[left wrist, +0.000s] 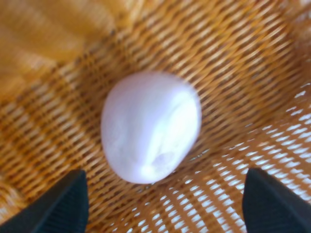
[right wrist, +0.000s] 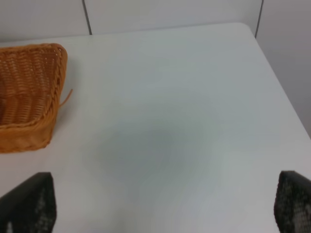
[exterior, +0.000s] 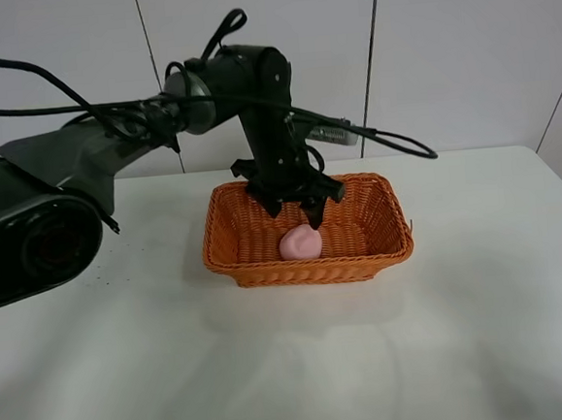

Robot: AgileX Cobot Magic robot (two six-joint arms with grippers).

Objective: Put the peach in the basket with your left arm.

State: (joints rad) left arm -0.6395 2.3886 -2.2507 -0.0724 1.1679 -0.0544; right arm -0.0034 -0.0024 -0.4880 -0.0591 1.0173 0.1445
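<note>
The pale pink peach (exterior: 301, 241) lies on the floor of the orange wicker basket (exterior: 384, 223), near its front wall. My left gripper (exterior: 296, 207) hangs open just above the peach, inside the basket, holding nothing. In the left wrist view the peach (left wrist: 150, 126) rests on the weave between and beyond my two black fingertips (left wrist: 58, 206), which stand wide apart. My right gripper (right wrist: 165, 206) is open over bare table, to the right of the basket (right wrist: 29, 97); it is out of the exterior high view.
The basket stands at the back middle of a white table (exterior: 293, 365). A white panelled wall (exterior: 444, 51) runs behind the table. The left arm's black cable (exterior: 393, 143) loops over the basket's back rim.
</note>
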